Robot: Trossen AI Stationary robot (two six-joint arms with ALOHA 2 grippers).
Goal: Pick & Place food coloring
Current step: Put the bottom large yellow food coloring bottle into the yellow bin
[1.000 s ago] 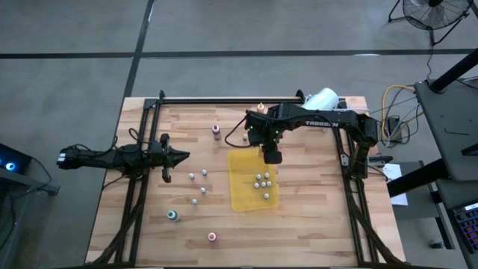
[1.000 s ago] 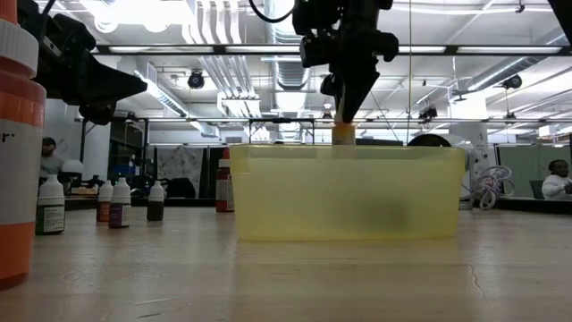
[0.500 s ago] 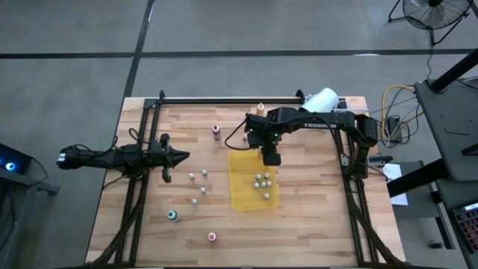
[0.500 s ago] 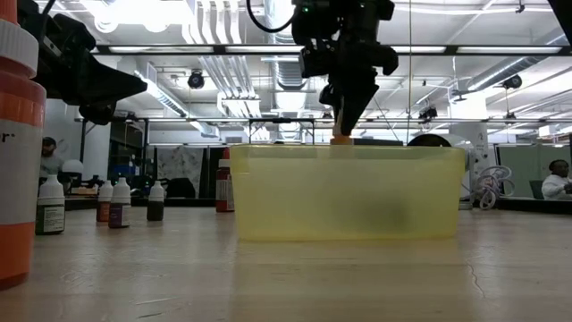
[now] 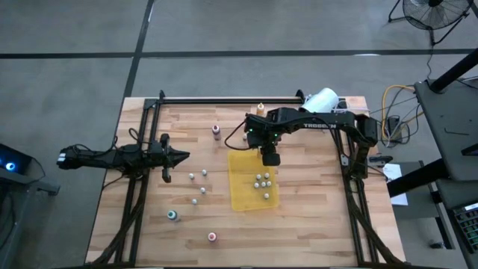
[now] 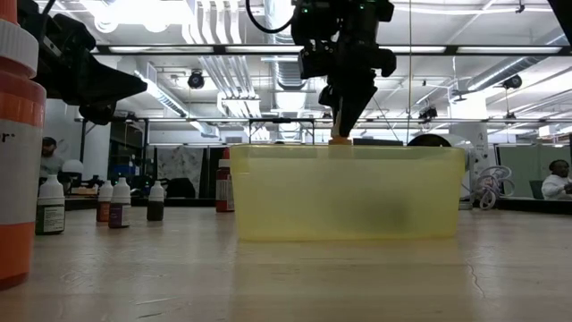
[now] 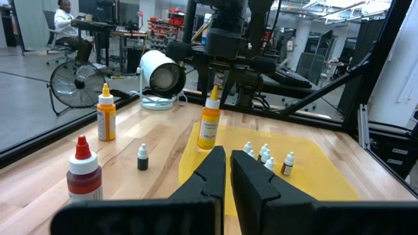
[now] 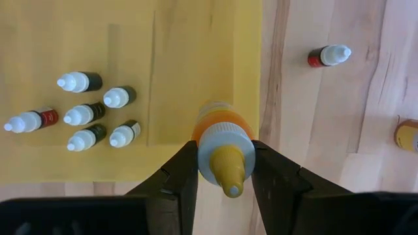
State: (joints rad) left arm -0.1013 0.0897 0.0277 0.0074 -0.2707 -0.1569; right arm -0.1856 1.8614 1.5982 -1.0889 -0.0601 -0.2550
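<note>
As gripper (image 8: pixel 225 173) holds bottle (image 8: pixel 222 140) (label unreadable).

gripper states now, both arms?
Left gripper: closed, empty, waiting at the table's left.
Right gripper: closed on a yellow-capped orange bottle at the yellow bin.

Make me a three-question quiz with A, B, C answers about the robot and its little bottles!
1. Where is the yellow-tipped bottle?
A. Between the right gripper's fingers
B. Lying beside the white cylinder
C. In the left gripper

2. How many small white-capped bottles sit in the yellow tray?
A. Two
B. Six
C. Ten

3. The left gripper's fingers are:
A. Wide open
B. Shut
C. Holding a bottle

Answers: 1 A, the right wrist view shows it pinched there. 2 B, six can be counted in the right wrist view. 3 B, they meet with nothing between.
</note>
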